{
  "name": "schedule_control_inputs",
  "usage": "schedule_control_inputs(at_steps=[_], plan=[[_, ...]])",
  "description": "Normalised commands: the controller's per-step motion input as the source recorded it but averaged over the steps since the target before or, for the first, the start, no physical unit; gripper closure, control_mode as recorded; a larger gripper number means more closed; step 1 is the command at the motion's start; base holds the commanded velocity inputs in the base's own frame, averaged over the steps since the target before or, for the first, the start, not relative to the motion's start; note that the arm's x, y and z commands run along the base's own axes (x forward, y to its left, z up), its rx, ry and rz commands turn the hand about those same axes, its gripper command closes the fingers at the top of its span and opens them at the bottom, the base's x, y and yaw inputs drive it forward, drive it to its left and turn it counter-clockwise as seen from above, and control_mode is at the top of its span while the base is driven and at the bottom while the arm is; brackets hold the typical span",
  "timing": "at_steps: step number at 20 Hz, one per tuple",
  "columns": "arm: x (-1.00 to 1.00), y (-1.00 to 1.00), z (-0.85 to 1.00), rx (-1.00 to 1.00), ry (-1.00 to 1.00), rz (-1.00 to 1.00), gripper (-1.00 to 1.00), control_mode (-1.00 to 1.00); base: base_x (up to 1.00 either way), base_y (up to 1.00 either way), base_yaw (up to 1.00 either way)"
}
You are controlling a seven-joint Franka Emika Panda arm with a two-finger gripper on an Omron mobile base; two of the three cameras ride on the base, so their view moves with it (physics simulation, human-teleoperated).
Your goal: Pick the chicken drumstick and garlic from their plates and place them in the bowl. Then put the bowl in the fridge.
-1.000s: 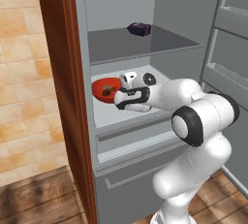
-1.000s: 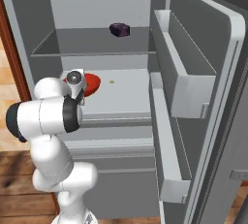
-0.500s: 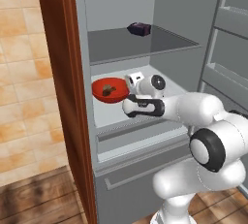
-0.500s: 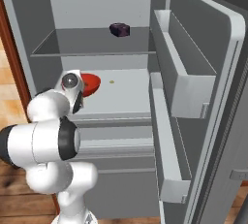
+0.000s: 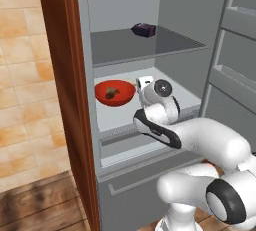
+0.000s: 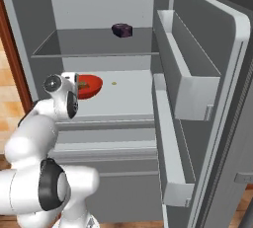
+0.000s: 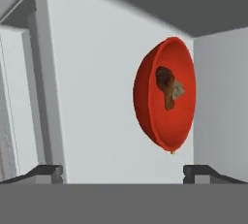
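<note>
Wood floor (image 5: 35,210) and tan tiles (image 5: 25,70) sit on the left side of the room, next to a brown wood panel (image 5: 65,85); the big grey fridge (image 5: 180,40) stands open in the middle, and its door (image 6: 207,98) swings out to the right with two racks on it.

Inside the fridge, the red bowl (image 5: 115,93) sits on the white middle shelf (image 6: 128,94), near the left wall; in the right base view the bowl (image 6: 90,85) peeks out from behind the arm; in the hand view the bowl (image 7: 167,94) looks tipped on its side, because the camera is rolled over.

Two little things lie in the bowl, touching each other; the chicken drumstick (image 7: 165,83) is the darker brown one; the garlic (image 7: 178,91) is the small grey-brown lump right beside it.

On the top shelf (image 5: 150,47), far back, there is a small dark purple block (image 5: 144,29); a tiny yellow speck (image 6: 114,83) lies on the middle shelf, to the right of the bowl.

The gripper (image 7: 123,172) is just in front of the bowl and not touching it; its two dark fingertips (image 7: 46,172) are spread wide apart and nothing is between them; the white arm (image 5: 200,140) reaches in from the near side, over the lower drawer (image 6: 118,148).
</note>
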Motion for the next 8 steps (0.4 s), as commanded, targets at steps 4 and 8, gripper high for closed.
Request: schedule_control_inputs(at_steps=[4,8], plan=[[-0.50,0.00,0.41,0.11,0.16,-0.32,-1.00,-1.00,0.00,0.00,0.00],[-0.45,0.00,0.45,0.18,0.20,-0.34,-1.00,-1.00,0.00,0.00,0.00]])
